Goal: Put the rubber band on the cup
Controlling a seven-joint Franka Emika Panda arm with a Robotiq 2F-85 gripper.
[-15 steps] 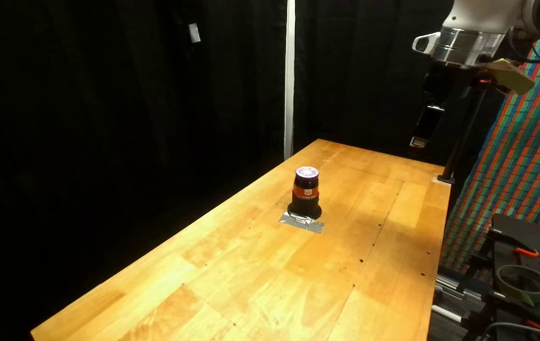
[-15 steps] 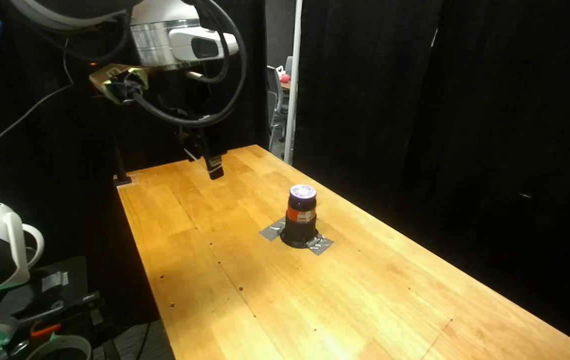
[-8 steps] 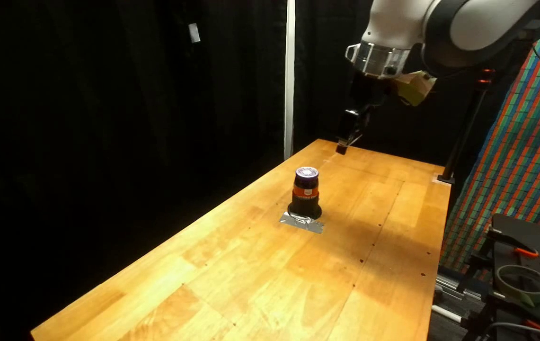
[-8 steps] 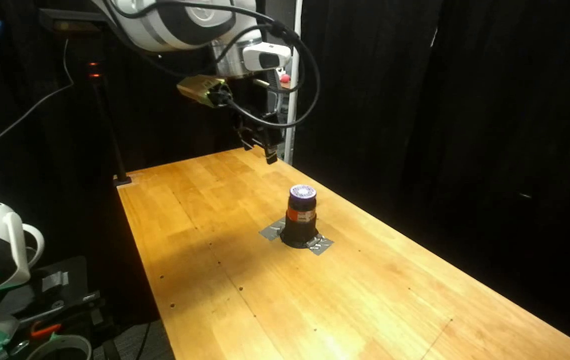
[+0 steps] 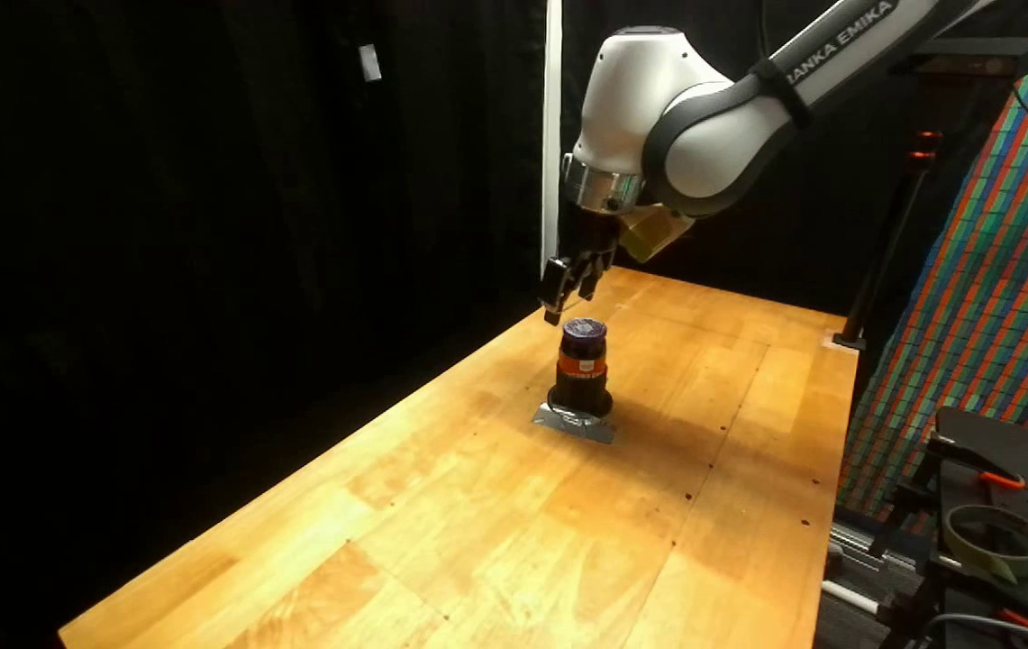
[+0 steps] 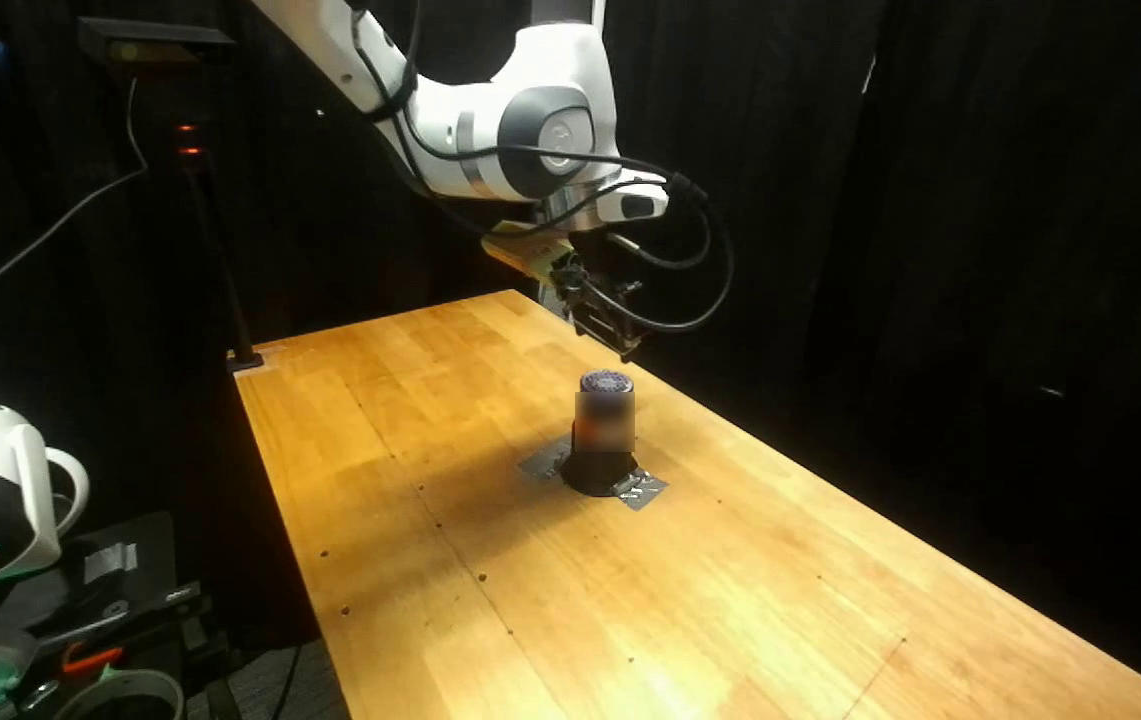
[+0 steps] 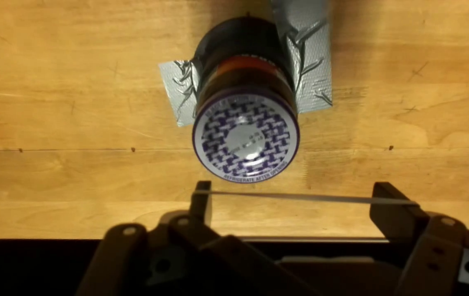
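place: lab | signs: robot arm [image 5: 721, 158], black curtains [image 5: 234, 225], wooden worktable [image 5: 477, 532]

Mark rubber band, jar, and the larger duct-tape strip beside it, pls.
Rubber band [image 7: 306, 197]: wrist view, mid-span of the taut strand.
Jar [image 5: 582, 364]: in an exterior view, label on its side.
Larger duct-tape strip [image 7: 314, 51]: wrist view, middle of its visible length.

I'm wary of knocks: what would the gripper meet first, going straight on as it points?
Probably the lid of the jar: in the wrist view the gripper, rubber band stretched across it, shows close to that lid. Depth is unclear; it could slip past toward the table.
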